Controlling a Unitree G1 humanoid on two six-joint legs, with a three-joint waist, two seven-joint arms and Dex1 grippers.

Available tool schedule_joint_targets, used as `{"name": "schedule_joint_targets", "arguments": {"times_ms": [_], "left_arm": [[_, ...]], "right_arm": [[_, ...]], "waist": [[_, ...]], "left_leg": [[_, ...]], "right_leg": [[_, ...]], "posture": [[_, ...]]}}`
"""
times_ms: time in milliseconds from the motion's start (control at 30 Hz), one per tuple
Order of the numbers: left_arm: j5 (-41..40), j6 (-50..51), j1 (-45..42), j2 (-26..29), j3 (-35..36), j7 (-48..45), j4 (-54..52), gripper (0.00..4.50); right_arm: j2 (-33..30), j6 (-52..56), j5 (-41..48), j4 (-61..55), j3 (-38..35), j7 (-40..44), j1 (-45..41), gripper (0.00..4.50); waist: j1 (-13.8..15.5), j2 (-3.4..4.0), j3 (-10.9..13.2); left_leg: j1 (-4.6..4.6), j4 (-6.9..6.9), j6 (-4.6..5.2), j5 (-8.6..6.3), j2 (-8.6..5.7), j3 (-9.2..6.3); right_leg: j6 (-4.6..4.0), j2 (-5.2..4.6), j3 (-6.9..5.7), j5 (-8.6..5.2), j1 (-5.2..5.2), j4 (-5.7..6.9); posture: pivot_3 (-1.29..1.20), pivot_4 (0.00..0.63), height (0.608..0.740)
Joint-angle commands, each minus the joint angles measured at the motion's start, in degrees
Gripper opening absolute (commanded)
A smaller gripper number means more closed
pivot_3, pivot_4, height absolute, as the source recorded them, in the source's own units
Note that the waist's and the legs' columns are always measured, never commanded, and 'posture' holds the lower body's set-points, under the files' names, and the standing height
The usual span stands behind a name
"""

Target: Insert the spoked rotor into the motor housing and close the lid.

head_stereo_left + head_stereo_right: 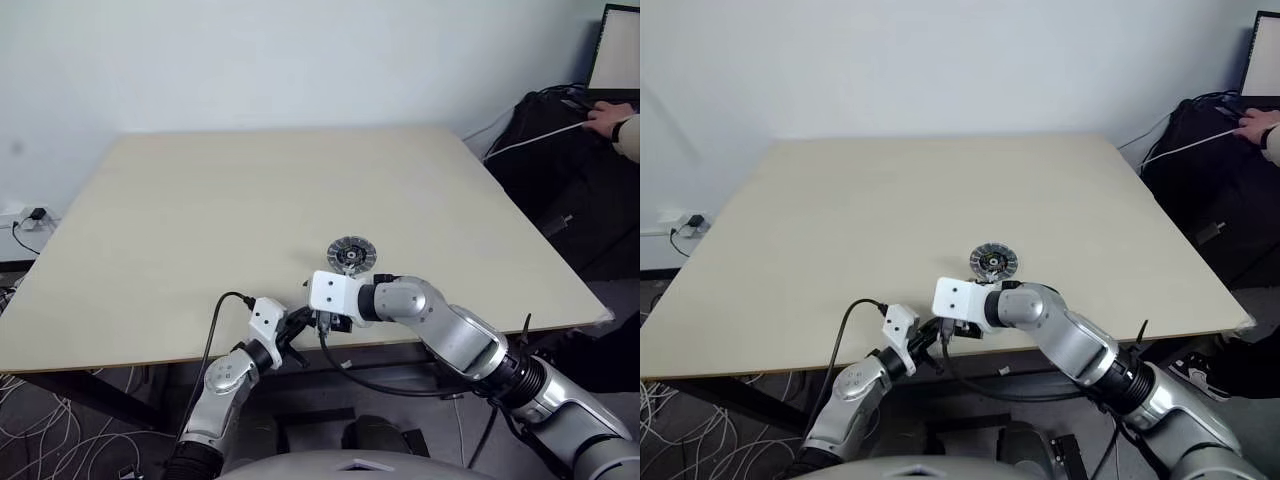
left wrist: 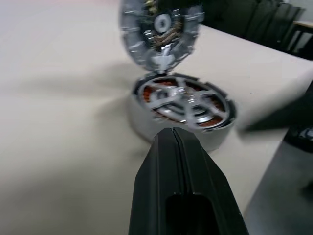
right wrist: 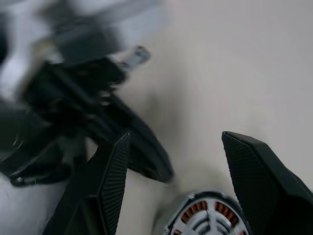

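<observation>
The motor housing [image 2: 182, 110] sits near the table's [image 1: 200, 210] front edge, and the spoked rotor [image 2: 183, 98] seems to lie inside it over the copper windings. Its lid [image 2: 161, 29] stands tilted up behind. My left gripper [image 2: 176, 142] is pressed together just before the housing. My right gripper [image 3: 171, 186] hangs spread above it, empty.

Right gripper [image 3: 173, 188] fingers spread wide over beige table [image 3: 234, 63]. Motor housing [image 3: 208, 220] below gap, copper windings showing. Left gripper [image 3: 146, 156], blurred, black fingers closed together, tip just beside housing rim; contact unclear.
</observation>
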Motion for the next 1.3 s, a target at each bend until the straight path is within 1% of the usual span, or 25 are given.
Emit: {"name": "schedule_joint_targets", "arguments": {"times_ms": [33, 367, 633, 933, 1300], "left_arm": [[-0.8, -0.7, -0.8, 0.0, 0.2, -0.4, -0.2, 0.00], [-0.9, -0.2, -0.9, -0.2, 0.4, -0.2, -0.8, 0.00], [-0.7, 0.6, 0.1, -0.2, -0.1, 0.4, -2.7, 0.00], [-0.7, 1.3, 0.5, -0.1, -0.1, 0.7, -3.9, 0.00], [-0.7, 0.9, 0.5, 0.0, 0.1, 1.0, -3.5, 0.00]], "right_arm": [[-1.7, -4.8, -2.3, 1.3, -1.2, 3.8, -0.3, 3.24], [-7.3, -12.8, -10.7, 9.1, -1.3, 12.9, -1.9, 3.24], [-8.9, -16.5, -16.0, 13.5, -2.5, 16.2, -1.8, 3.24], [-8.5, -18.7, -18.8, 16.2, -3.4, 18.5, -0.8, 3.24], [-7.4, -19.2, -20.5, 18.2, -4.2, 20.3, -0.7, 3.24]], "waist": [[0.4, -0.05, 0.0], [1.1, -0.11, 0.1], [1.4, -0.11, 0.1], [2.1, -0.10, 0.1], [2.1, -0.10, 0.1]], "left_leg": [[0.02, 0.01, 0.00, 0.00, 0.01, 0.00], [-0.03, 0.03, 0.00, -0.02, -0.06, 0.01], [-0.02, 0.03, -0.01, -0.02, -0.04, 0.01], [-0.02, 0.03, -0.01, -0.02, -0.04, 0.01], [-0.03, 0.03, -0.01, -0.03, -0.04, 0.01]], "right_leg": [[0.01, -0.01, 0.00, 0.00, 0.01, 0.00], [-0.17, -0.23, 0.01, 0.11, 0.01, -0.06], [-0.17, -0.22, 0.01, 0.11, 0.00, -0.05], [-0.17, -0.23, 0.02, 0.11, 0.00, -0.05], [-0.18, -0.24, 0.02, 0.11, 0.00, -0.05]], "posture": [[0.00, 0.000, 0.740], [0.00, 0.000, 0.740], [0.00, 0.000, 0.740], [0.00, 0.000, 0.740], [0.00, 0.000, 0.740]]}}
